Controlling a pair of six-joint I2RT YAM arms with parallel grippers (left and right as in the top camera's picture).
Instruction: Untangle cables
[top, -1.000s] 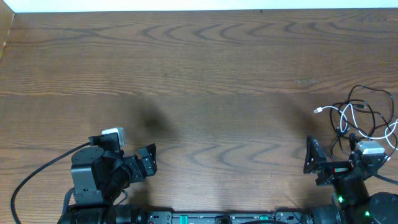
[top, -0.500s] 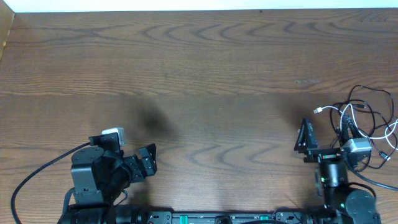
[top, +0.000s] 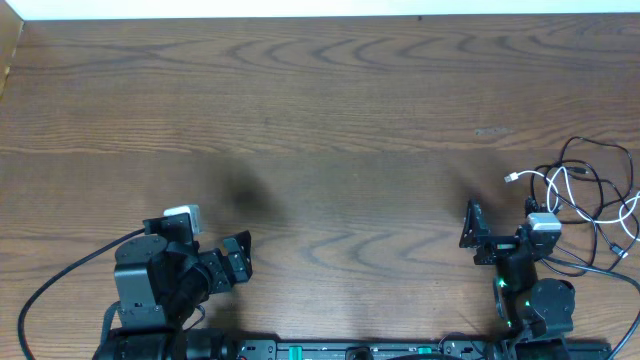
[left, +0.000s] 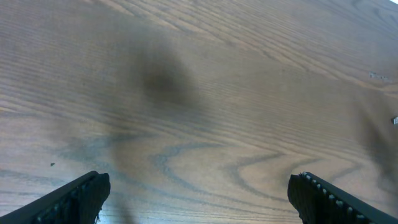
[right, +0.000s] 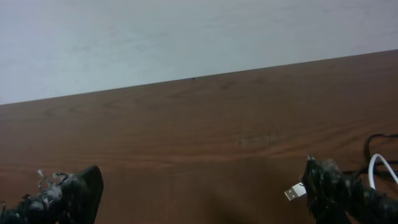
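cables (top: 585, 200) heaped near right gripper (top: 470, 232), off to its right, white plug end (top: 512, 177) closest. right gripper jaws wide apart, empty. left gripper (top: 238, 255) well apart leftward, also spread, empty. right arm nearer.

A brown wood-grain table (top: 320, 100) meets a white wall (right: 186, 37) at its far edge.
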